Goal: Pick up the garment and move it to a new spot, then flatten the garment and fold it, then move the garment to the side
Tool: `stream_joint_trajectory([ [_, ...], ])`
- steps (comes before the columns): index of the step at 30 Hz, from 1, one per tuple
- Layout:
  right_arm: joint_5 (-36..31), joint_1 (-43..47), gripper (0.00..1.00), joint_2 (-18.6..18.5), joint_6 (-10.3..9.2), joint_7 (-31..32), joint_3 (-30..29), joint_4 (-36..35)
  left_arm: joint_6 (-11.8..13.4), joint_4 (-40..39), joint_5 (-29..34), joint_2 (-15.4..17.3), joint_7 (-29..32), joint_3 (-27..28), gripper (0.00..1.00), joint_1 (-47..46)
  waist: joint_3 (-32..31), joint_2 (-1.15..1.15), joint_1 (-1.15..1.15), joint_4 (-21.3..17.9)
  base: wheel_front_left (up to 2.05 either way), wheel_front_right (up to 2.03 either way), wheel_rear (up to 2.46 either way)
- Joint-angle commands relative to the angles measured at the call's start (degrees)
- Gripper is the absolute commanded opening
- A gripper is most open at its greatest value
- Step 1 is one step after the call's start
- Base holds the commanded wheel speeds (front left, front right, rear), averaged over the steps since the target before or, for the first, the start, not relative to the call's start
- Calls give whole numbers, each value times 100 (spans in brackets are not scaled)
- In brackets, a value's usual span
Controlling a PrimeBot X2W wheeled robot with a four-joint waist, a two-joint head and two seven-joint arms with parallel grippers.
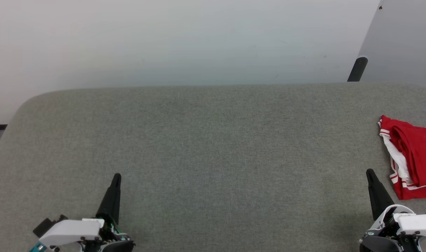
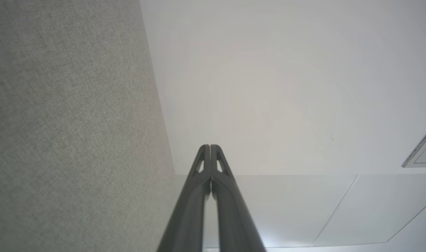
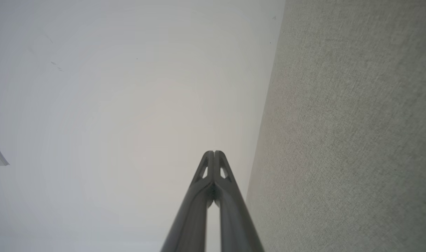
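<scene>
1. The left fingers are clenched together, holding nothing, over the desk's near edge toward its left corner.
2. The right fingers are clenched too and empty, at the near edge toward the right corner.
3. The garment lies folded at the desk's right edge, just beside the right fingers.

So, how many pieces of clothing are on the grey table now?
1. The red garment with white trim lies folded near the right end of the table, just right of the right tool. The head view's border cuts it off, so more cloth may be hidden there.
</scene>
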Motion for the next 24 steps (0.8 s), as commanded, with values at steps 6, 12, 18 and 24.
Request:
stream_joint_trajectory([
  [6, 24, -15, 0, 15, 0, 10, 20, 1, -2, 6, -17, -1, 10, 13, 0, -57, 0, 0, 0, 0, 0, 0, 0],
  [12, 23, -15, 0, 15, 0, 10, 20, 1, -2, 6, -17, -1, 9, 13, 0, -57, 0, 0, 0, 0, 0, 0, 0],
  [18, 24, -15, 0, 15, 0, 10, 19, 1, -2, 6, -18, -1, 9, 12, 0, -57, 0, 0, 0, 0, 0, 0, 0],
  [24, 24, -15, 0, 15, 0, 9, 20, 1, -2, 6, -18, -1, 9, 12, 0, -57, 0, 0, 0, 0, 0, 0, 0],
])
